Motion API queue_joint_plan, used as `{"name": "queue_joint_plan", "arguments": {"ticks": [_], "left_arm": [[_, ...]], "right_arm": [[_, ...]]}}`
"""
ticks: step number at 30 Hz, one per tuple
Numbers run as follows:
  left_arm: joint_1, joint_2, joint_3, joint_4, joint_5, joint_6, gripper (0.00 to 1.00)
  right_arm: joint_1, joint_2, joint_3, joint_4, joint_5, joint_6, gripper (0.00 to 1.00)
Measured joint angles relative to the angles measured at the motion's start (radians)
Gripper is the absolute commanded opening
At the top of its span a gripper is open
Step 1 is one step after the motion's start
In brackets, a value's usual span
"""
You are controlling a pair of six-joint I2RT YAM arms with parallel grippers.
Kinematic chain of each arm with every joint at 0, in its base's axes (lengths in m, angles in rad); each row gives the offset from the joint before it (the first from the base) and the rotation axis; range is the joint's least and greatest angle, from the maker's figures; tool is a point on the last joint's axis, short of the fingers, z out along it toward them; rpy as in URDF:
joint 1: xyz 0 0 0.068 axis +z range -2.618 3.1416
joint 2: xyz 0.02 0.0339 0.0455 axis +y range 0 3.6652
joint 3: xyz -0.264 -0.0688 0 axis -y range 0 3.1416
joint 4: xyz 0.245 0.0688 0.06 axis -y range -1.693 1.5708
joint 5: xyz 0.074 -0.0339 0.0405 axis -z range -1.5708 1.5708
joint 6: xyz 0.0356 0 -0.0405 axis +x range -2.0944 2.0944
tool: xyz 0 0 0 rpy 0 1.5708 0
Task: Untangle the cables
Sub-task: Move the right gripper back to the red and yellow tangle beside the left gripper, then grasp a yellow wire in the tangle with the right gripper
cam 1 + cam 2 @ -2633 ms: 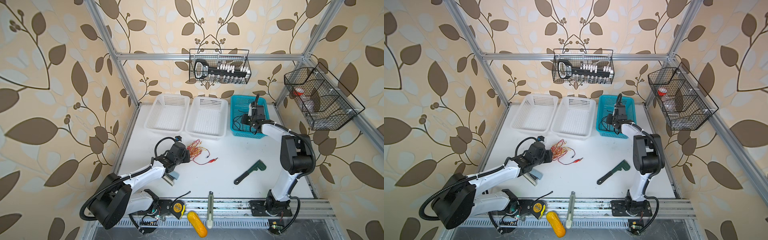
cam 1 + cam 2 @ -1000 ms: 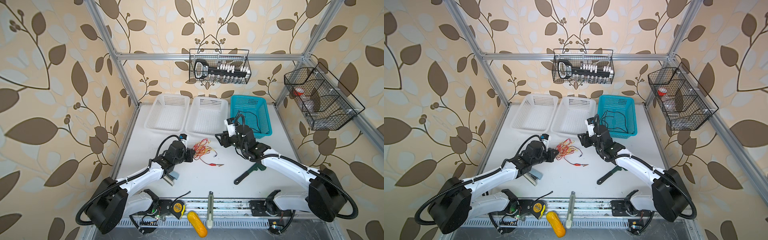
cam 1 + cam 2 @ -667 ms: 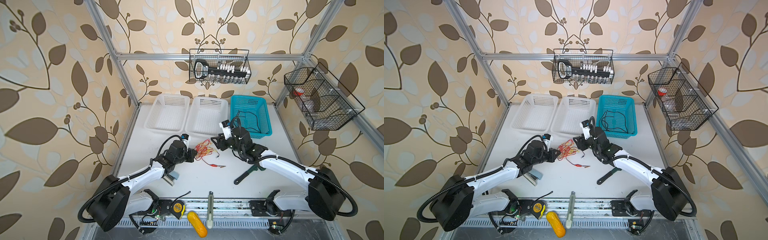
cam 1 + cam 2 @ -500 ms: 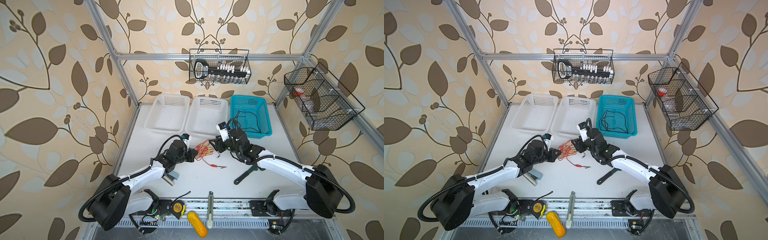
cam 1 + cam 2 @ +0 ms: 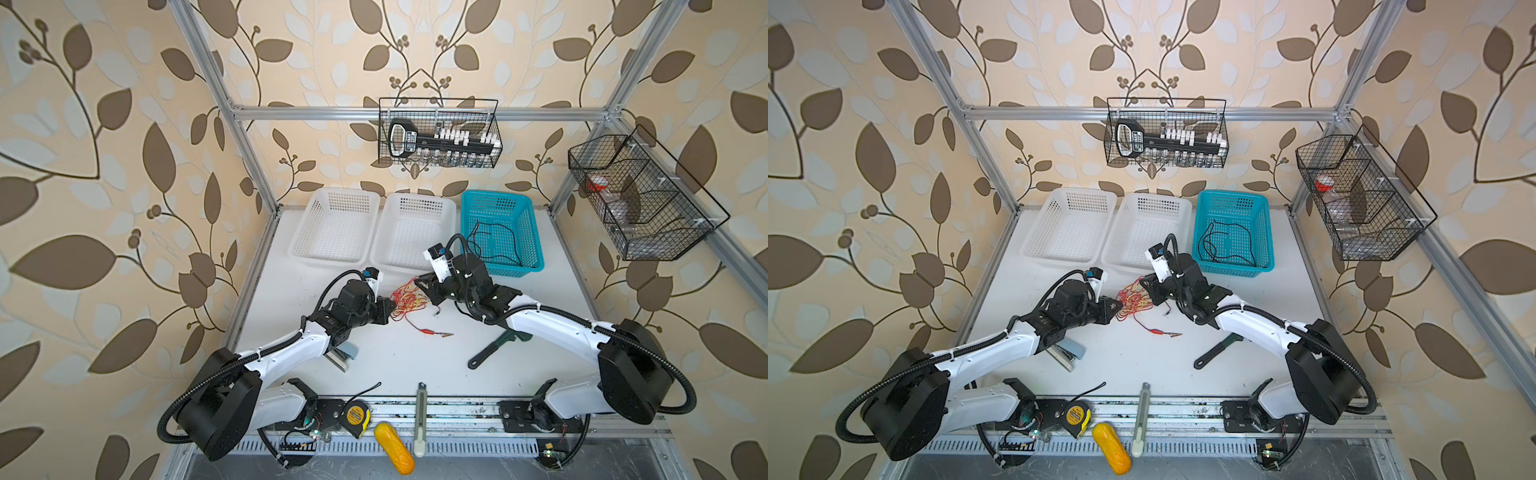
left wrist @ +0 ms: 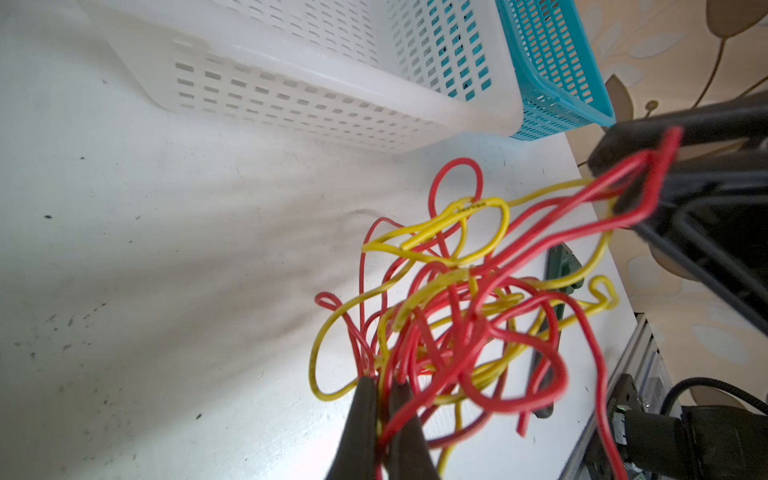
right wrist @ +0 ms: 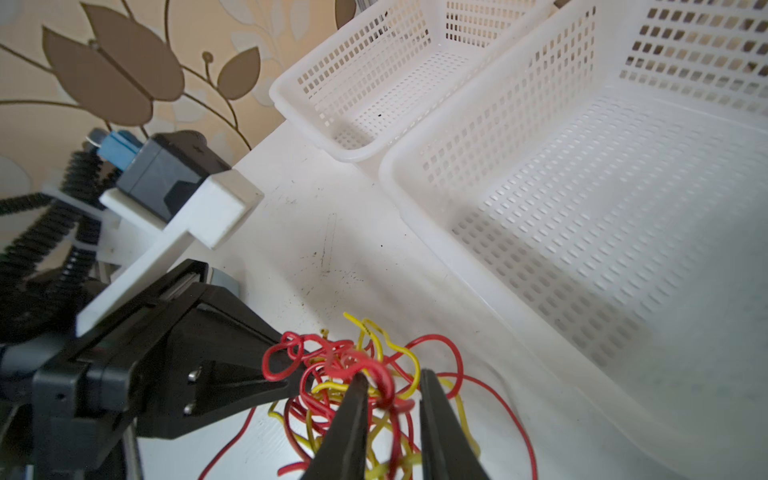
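The cables (image 5: 409,297) (image 5: 1136,301) are a red and yellow tangle held just above the table's middle. My left gripper (image 5: 390,309) (image 6: 384,386) is shut on several strands at the tangle's left side. My right gripper (image 5: 420,284) (image 7: 392,386) is at the right side. Its jaws are narrow but apart, with a red loop (image 7: 380,384) between them, against one finger. A red strand trails forward to two alligator clips (image 5: 432,331) on the table. A thin black cable (image 5: 494,245) lies in the teal basket (image 5: 536,266).
Two white baskets (image 5: 299,253) (image 5: 380,259) stand just behind the tangle, left of the teal one. A dark green wrench (image 5: 494,349) lies under my right forearm and a stapler (image 5: 343,357) beside my left arm. A tape measure (image 5: 357,415), a utility knife (image 5: 420,415) and a yellow object (image 5: 394,449) line the front rail.
My right arm swung from the teal basket over to the tangle, and its jaws narrowed around a red loop. My left gripper kept its grip, lifting the tangle slightly.
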Motion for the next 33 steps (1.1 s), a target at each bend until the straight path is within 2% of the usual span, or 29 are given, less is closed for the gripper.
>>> {"name": "queue_joint_plan", "arguments": {"ticks": [1,10,16,18,21,26,33], "left_arm": [[0.000,0.000,0.000,0.000,0.000,0.000,0.00],[0.000,0.000,0.002,-0.003,-0.015,0.004,0.00],[-0.003,0.004,0.023,0.012,-0.030,0.011,0.00],[-0.008,0.006,0.035,0.018,-0.032,0.017,0.00],[-0.006,0.011,0.037,-0.006,-0.040,0.017,0.00],[-0.004,0.026,0.032,-0.038,-0.051,0.016,0.00],[-0.004,0.026,0.032,-0.037,-0.050,0.011,0.00]], "right_arm": [[0.000,0.004,0.003,0.000,-0.004,-0.004,0.00],[-0.001,0.006,0.004,-0.002,0.028,0.010,0.00],[-0.027,-0.048,-0.026,-0.010,0.035,0.029,0.00],[-0.037,-0.072,-0.036,-0.017,0.035,0.031,0.24],[-0.058,-0.103,-0.037,-0.028,0.052,0.019,0.36],[-0.074,-0.146,-0.059,-0.031,0.066,0.009,0.45],[-0.067,-0.175,-0.137,-0.032,0.046,0.005,0.45]]}}
